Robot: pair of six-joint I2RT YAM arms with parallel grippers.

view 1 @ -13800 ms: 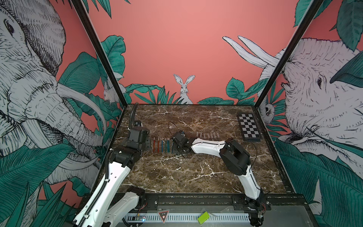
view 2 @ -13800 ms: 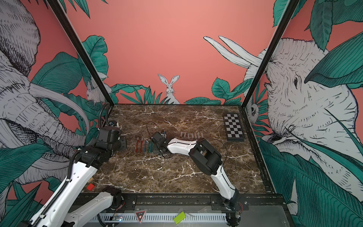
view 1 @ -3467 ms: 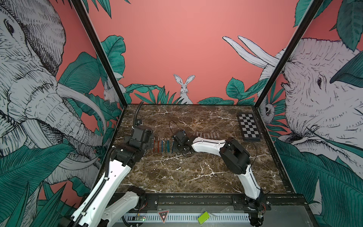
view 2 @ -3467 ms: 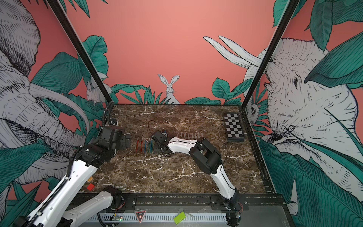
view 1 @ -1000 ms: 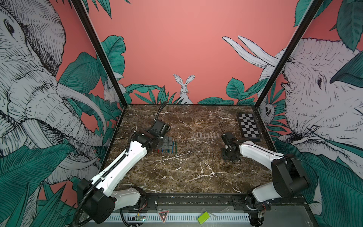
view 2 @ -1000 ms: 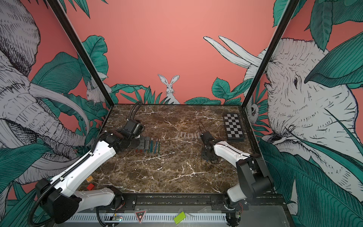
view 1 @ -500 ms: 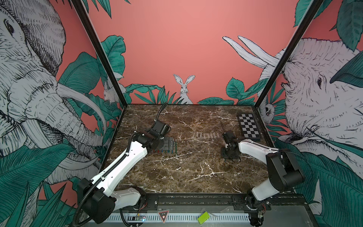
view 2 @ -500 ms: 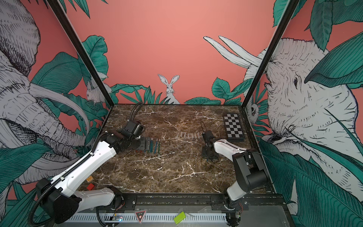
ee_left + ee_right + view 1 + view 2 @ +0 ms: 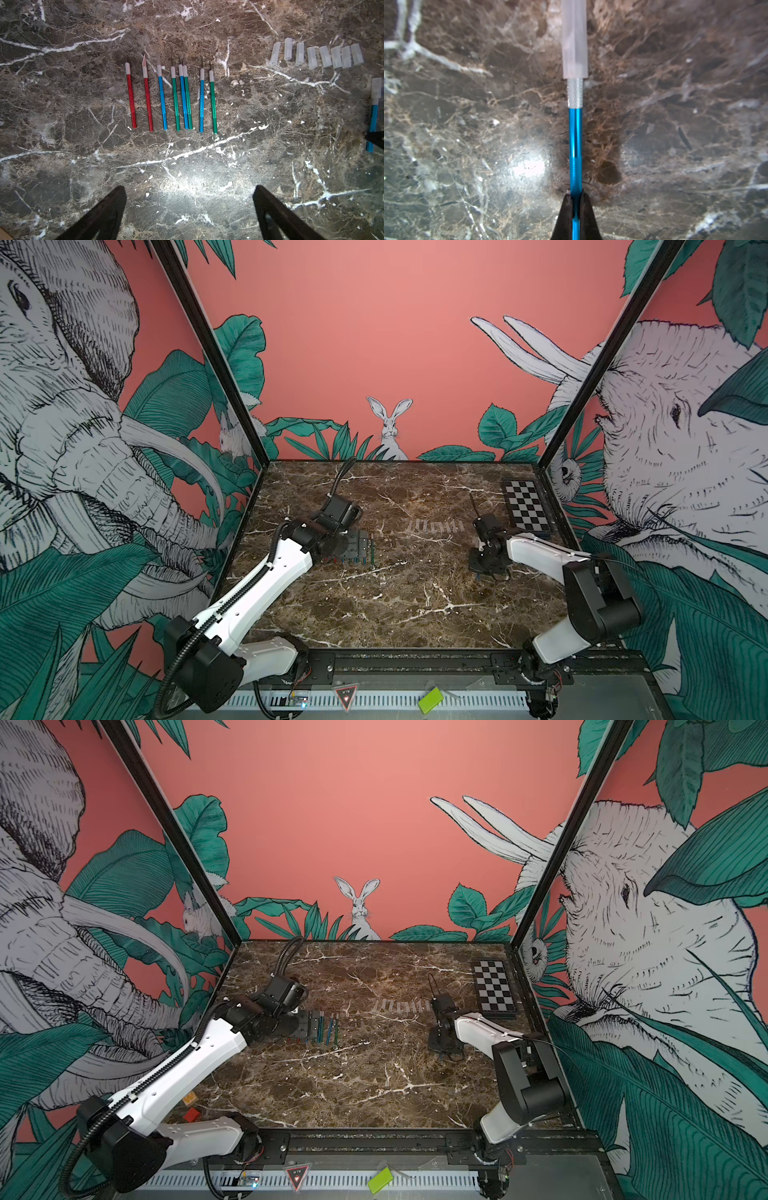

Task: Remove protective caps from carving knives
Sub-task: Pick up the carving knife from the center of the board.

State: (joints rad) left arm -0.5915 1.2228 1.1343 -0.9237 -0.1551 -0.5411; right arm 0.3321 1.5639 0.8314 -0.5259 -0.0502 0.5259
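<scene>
Right gripper is pinched tight on the tail of a blue knife down on the marble table, its cap on the tip. Left gripper hangs spread wide, holding nothing, above eight bare knives in a row; eight loose caps lie beside them

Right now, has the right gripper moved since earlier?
Yes. The right gripper has swung away from the knife row toward the checkerboard, and is shut on a capped blue knife.
</scene>
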